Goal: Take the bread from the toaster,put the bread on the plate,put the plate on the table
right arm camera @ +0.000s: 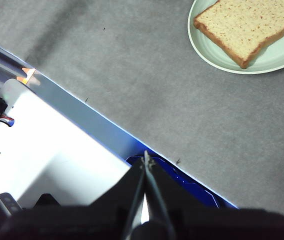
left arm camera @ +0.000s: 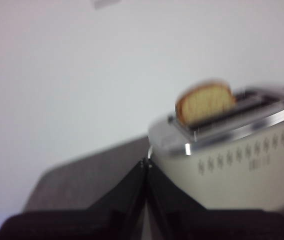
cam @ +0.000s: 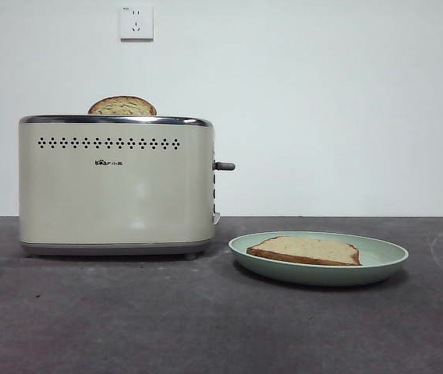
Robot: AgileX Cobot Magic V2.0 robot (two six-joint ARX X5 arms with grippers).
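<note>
Black jaws of the left hand [left arm camera: 146,162] meet at the tips, empty, raised beside the toaster [cam: 116,187], whose blurred slot seems to hold a second slice [cam: 122,106]. The right hand [right arm camera: 146,156], likewise closed and empty, hangs over the near edge of the surface [cam: 128,312]. The bread [cam: 306,250] lies flat on the plate [cam: 385,257], right of the toaster.

The dark grey table [cam: 89,319] carries the cream toaster [cam: 116,187] at left; the mint-green plate [cam: 385,261] rests right, just beside it.
</note>
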